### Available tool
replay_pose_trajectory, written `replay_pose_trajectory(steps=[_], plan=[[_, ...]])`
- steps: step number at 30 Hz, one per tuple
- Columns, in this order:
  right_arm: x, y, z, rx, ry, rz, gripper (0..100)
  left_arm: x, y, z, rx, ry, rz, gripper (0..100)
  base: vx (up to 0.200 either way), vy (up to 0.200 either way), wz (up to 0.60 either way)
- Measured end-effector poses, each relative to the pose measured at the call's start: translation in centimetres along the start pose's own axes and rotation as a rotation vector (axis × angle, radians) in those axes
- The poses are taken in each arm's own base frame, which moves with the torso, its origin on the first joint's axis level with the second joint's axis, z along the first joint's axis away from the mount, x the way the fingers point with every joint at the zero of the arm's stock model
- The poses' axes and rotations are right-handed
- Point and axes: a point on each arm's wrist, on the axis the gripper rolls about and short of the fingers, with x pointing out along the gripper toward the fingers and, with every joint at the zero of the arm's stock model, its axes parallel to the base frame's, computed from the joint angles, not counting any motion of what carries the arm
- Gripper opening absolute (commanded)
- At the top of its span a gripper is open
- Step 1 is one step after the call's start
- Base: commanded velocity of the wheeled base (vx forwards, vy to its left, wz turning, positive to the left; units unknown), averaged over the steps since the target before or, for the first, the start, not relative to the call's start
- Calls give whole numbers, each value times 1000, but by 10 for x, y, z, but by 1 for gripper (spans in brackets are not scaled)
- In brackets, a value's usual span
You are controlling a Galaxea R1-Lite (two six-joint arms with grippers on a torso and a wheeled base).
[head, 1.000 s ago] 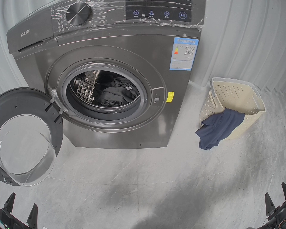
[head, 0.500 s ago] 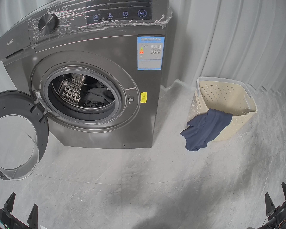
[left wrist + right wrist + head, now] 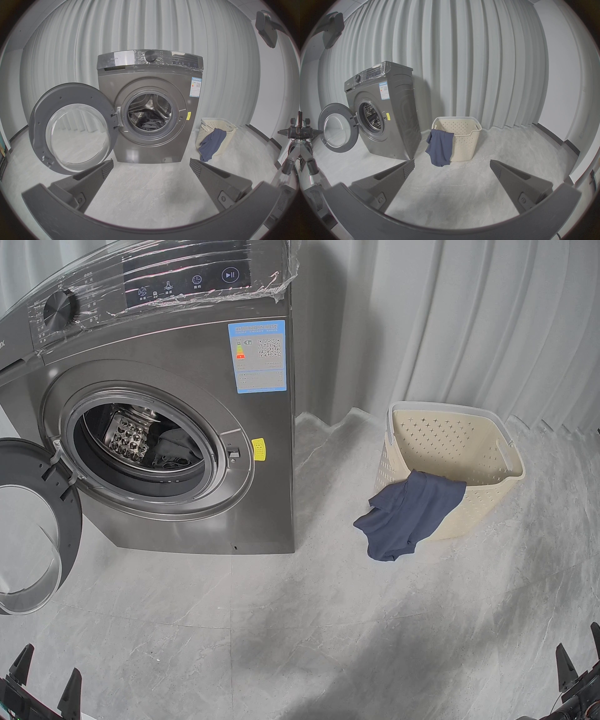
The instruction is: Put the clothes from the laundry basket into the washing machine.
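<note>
A grey front-loading washing machine [image 3: 169, 365] stands at the left with its round door [image 3: 31, 527] swung open; dark clothes [image 3: 172, 449] lie inside the drum [image 3: 149, 112]. To its right a cream laundry basket [image 3: 459, 455] sits on the floor with a navy garment [image 3: 406, 512] draped over its front rim, hanging down to the floor. The same garment [image 3: 440, 147] hangs on the basket [image 3: 461, 137] in the right wrist view. My left gripper [image 3: 44, 680] is open at the bottom left, far from the machine. My right gripper [image 3: 578, 655] is open at the bottom right, well short of the basket.
Pale grey tiled floor [image 3: 350, 627] stretches between me and both the machine and the basket. White pleated curtains [image 3: 475, 321] line the wall behind. The open door juts out at the machine's left side.
The head view has swung to the right, so machine and basket sit further left in the picture. Both grippers have moved along with me, open.
</note>
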Motion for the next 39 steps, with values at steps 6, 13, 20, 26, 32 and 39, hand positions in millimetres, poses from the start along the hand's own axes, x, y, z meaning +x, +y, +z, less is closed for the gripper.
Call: replay_pose_trajectory(steps=[6,13,20,26,32,39], plan=[[0,0,0,0,0,1,100,0,0,0,7,0,0,100,0,0,0],[0,0,0,0,0,0,100,0,0,0,9,0,2,100,0,-86,0],[0,0,0,0,1,0,100,0,0,0,9,1,2,100,0,-171,0],[0,0,0,0,1,1,100,0,0,0,9,2,0,100,0,0,0],[0,0,0,0,1,0,100,0,0,0,7,2,2,100,0,-133,0],[0,0,0,0,1,1,100,0,0,0,-1,2,4,100,0,-57,0]])
